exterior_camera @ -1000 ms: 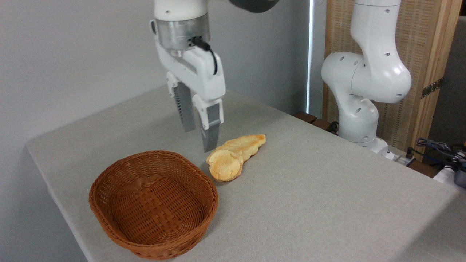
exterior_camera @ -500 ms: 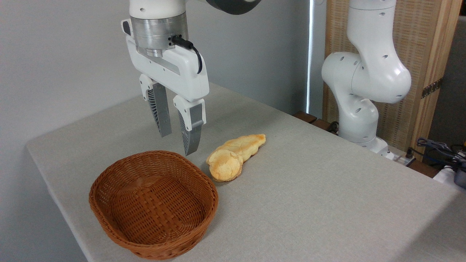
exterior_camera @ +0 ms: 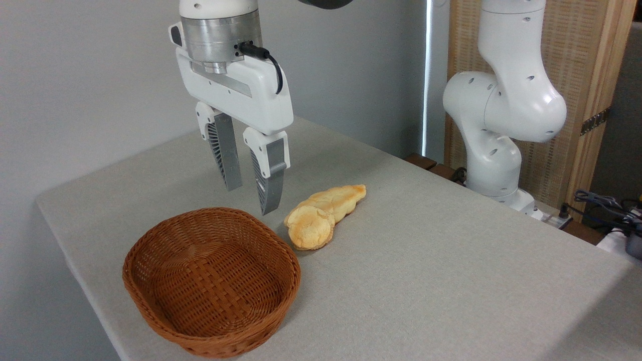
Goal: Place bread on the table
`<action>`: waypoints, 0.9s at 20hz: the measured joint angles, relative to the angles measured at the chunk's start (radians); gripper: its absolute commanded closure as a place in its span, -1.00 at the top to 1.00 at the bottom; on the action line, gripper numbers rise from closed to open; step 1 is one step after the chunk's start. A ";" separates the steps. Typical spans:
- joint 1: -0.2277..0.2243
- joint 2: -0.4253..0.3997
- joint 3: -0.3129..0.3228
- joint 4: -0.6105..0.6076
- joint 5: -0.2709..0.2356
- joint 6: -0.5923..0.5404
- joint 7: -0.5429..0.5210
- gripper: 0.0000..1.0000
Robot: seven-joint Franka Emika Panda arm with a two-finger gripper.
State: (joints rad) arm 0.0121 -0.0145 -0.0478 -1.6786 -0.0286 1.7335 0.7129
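The bread (exterior_camera: 310, 227), a roundish golden bun, lies on the grey table (exterior_camera: 431, 271) just right of the basket, touching the near end of a longer flat loaf (exterior_camera: 337, 198). My gripper (exterior_camera: 251, 200) hangs in the air above the basket's far rim, left of the bun and apart from it. Its fingers stand wide apart, open, with nothing between them.
A brown wicker basket (exterior_camera: 210, 281), with nothing in it, stands at the table's front left. The arm's white base (exterior_camera: 501, 125) rises at the back right, beside a wooden screen. Cables lie at the far right edge.
My gripper swung left from beside the bun to above the basket's far rim, then drifted slightly back to the right. Both breads have not moved.
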 measured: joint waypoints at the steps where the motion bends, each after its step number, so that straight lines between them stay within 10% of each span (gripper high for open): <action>1: 0.000 0.000 0.000 0.000 0.000 -0.008 0.000 1.00; 18: -0.009 -0.001 0.000 0.021 0.000 -0.074 -0.010 1.00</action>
State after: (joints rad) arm 0.0035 -0.0157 -0.0481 -1.6573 -0.0282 1.6594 0.7029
